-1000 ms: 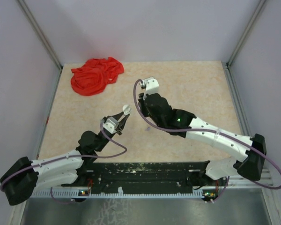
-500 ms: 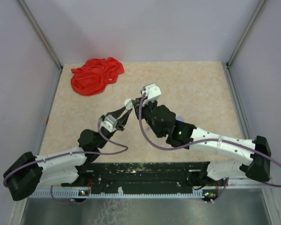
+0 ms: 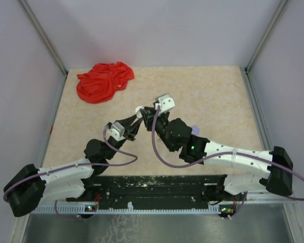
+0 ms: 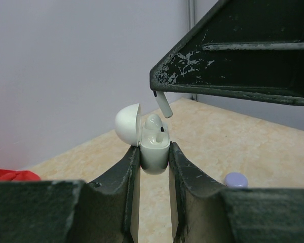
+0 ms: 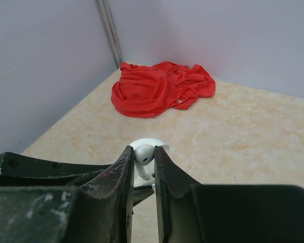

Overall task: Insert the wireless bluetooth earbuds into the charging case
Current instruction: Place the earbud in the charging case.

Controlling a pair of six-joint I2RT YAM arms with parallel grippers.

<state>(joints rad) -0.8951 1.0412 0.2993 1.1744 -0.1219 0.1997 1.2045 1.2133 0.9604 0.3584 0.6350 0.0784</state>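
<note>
My left gripper [image 4: 154, 158] is shut on a white charging case [image 4: 155, 152] and holds it upright above the table with its lid open to the left. One white earbud [image 4: 153, 123] sits inside. My right gripper [image 5: 142, 157] is shut on a second white earbud [image 5: 144, 153], whose stem [image 4: 164, 104] points down just above the case's open mouth. In the top view the two grippers meet at mid-table, left gripper [image 3: 135, 120] and right gripper [image 3: 151, 112], with the case [image 3: 140, 111] between them.
A crumpled red cloth [image 3: 103, 81] lies at the far left of the table and also shows in the right wrist view [image 5: 159, 87]. A small lavender round piece [image 3: 194, 130] lies on the table beside the right arm, also in the left wrist view [image 4: 236, 179].
My right gripper has swung left and up to the left gripper, bringing its earbud over the open case. My left gripper has shifted slightly forward and right.
</note>
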